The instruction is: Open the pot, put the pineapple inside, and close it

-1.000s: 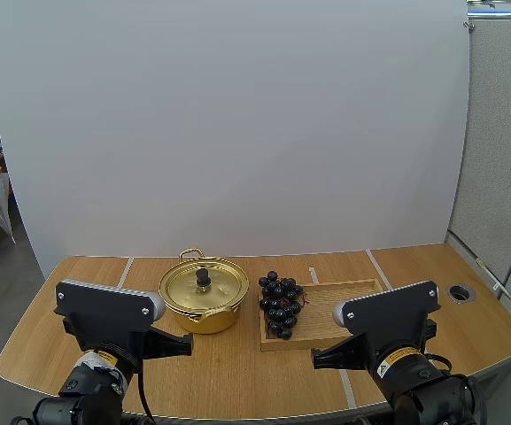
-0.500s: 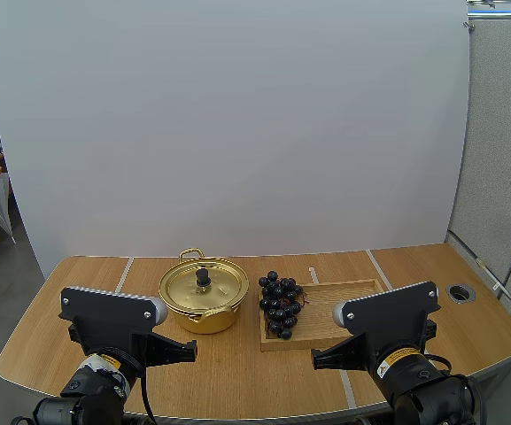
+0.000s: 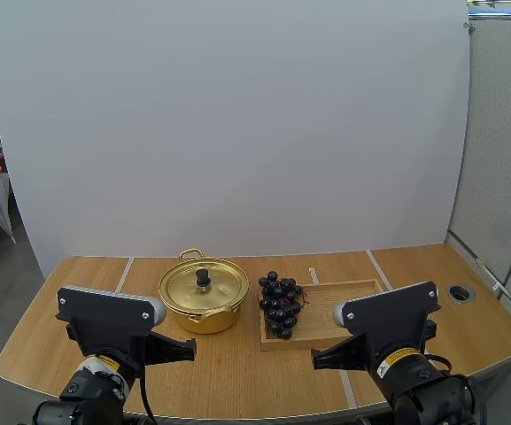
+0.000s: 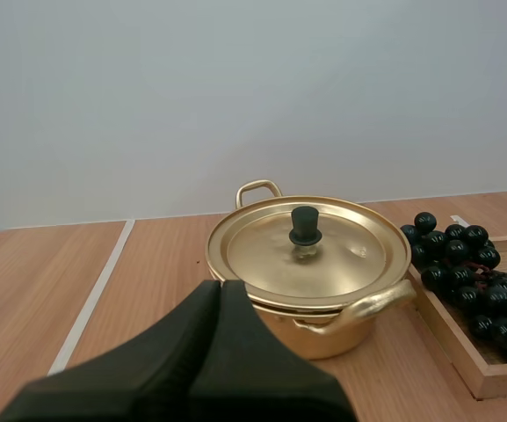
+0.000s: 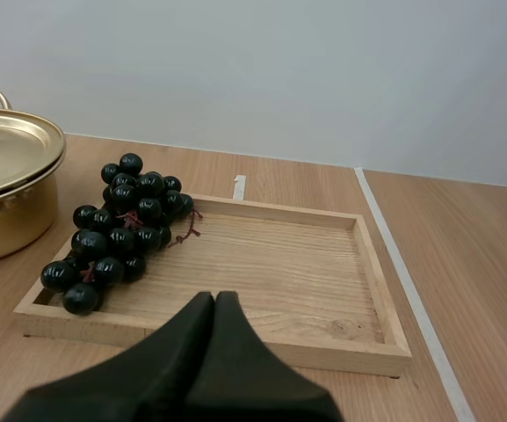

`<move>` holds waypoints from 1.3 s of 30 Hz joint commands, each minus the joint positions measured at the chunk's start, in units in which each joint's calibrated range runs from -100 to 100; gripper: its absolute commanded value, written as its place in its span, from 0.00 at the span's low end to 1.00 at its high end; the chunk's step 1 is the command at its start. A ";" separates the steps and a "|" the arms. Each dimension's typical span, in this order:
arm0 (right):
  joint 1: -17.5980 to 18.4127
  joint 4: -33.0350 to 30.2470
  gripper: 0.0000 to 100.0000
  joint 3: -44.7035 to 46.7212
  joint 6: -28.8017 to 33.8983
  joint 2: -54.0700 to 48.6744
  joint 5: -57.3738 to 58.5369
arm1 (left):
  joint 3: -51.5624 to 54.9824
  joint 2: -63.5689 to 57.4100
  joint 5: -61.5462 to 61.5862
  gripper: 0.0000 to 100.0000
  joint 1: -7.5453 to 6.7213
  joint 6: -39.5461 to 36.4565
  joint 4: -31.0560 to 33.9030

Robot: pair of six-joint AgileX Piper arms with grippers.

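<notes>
A gold pot (image 3: 204, 305) stands at mid-table with its lid (image 3: 215, 285) on and a black knob (image 3: 203, 277) on top. A bunch of dark grapes (image 3: 279, 304) lies on the left end of a wooden tray (image 3: 348, 305), just right of the pot. No pineapple is to be seen. My left gripper (image 4: 220, 286) is shut on nothing, low and just short of the pot (image 4: 323, 330), near its lid (image 4: 341, 255). My right gripper (image 5: 213, 297) is shut on nothing, at the tray's (image 5: 262, 264) near edge, with the grapes (image 5: 121, 230) ahead beside the pot (image 5: 3, 189).
White tape lines (image 3: 377, 268) cross the wooden table. A round cable hole (image 3: 460, 291) sits near the table's right edge. The right half of the tray is bare wood. Bare tabletop lies left of the pot and right of the tray.
My left arm has sunk slightly and edged to the right. The right arm, pot, grapes and tray have not moved.
</notes>
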 commanded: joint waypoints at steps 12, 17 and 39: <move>-0.23 -0.34 0.00 0.08 -0.55 -0.34 -0.29 | 0.10 -0.43 -1.32 0.00 0.19 -0.55 -0.01; -0.23 -0.34 0.00 0.08 -0.55 -0.34 -0.29 | 0.10 -0.43 -1.73 0.00 0.19 -0.55 -0.01; -0.23 -0.34 0.00 0.08 -0.55 -0.34 -0.29 | 0.10 -0.43 2.48 0.00 0.19 -15.16 12.69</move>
